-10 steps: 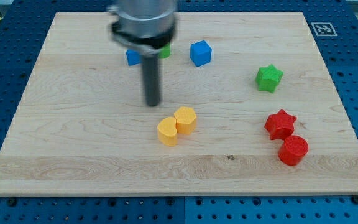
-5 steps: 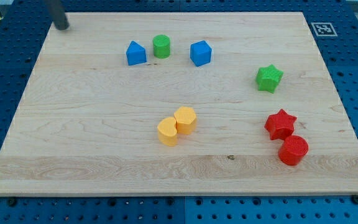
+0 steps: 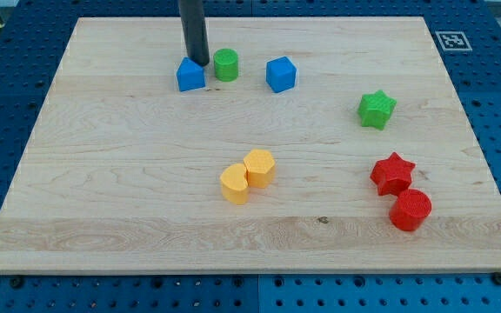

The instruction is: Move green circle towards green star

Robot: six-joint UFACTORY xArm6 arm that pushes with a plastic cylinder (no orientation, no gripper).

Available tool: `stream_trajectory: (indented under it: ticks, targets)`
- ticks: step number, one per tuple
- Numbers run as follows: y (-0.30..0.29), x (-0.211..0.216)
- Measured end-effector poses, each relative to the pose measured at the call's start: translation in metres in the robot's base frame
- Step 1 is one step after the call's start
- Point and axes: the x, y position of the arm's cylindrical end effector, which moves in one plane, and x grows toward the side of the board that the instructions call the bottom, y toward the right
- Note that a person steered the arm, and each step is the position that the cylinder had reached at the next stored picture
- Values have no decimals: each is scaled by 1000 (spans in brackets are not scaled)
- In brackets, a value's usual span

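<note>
The green circle stands near the view's top, between a blue triangular block on its left and a blue cube-like block on its right. The green star lies far to the right, a little lower. My tip is down at the view's top, just left of the green circle and at the upper right edge of the blue triangular block. The rod runs straight up out of view.
Two yellow blocks sit touching near the board's middle. A red star and a red circle sit at the lower right. A tag marker is at the board's top right corner.
The rod went from the board's middle to the top left corner, then came right to stand just left of the green circle. No block has moved.
</note>
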Motion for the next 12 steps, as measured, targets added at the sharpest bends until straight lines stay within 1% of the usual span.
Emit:
stream_trajectory:
  ticks: [1, 2, 4, 6, 7, 8, 9, 12]
  targets:
    - [40, 1]
    - [65, 15]
    - [77, 57]
    - [67, 78]
    - [83, 83]
    - [123, 83]
    - [150, 83]
    - [182, 83]
